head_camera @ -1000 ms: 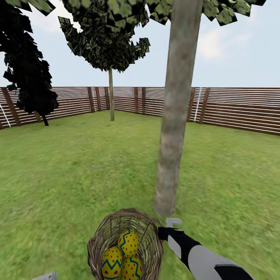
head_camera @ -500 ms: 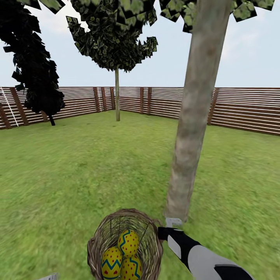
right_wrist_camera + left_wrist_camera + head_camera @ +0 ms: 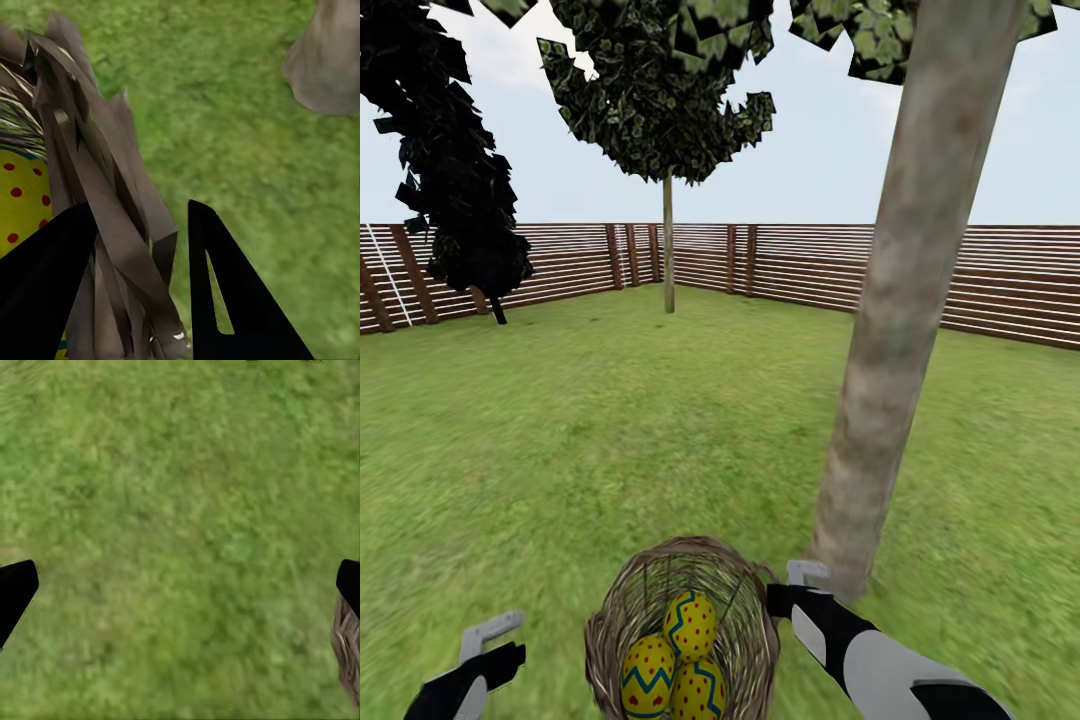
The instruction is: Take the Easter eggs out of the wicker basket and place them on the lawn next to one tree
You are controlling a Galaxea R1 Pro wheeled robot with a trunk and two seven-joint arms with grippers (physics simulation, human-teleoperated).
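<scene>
The wicker basket [image 3: 622,600] is at the bottom centre of the head view and holds three Easter eggs [image 3: 690,625], yellow with red dots and blue-green zigzags. My right gripper [image 3: 792,590] is shut on the basket's right rim. In the right wrist view its dark fingers [image 3: 225,285] straddle the woven wall [image 3: 90,150], with one egg [image 3: 22,202] inside. The thick pale tree [image 3: 890,340] rises just beyond the basket on the right, and its base [image 3: 326,60] is close by. My left gripper [image 3: 495,645] stands open left of the basket, over the lawn [image 3: 180,495], and the basket's edge [image 3: 346,649] lies beside one finger.
Open grass [image 3: 610,430] stretches ahead to a brown slatted fence [image 3: 1000,290]. A thin-trunked tree [image 3: 668,250] stands at the far fence corner. A dark bushy tree [image 3: 460,200] stands at the far left.
The whole view has shifted: the thick trunk now sits further right and nearer. The basket and right gripper keep their place in the picture. My left gripper has risen into view at lower left.
</scene>
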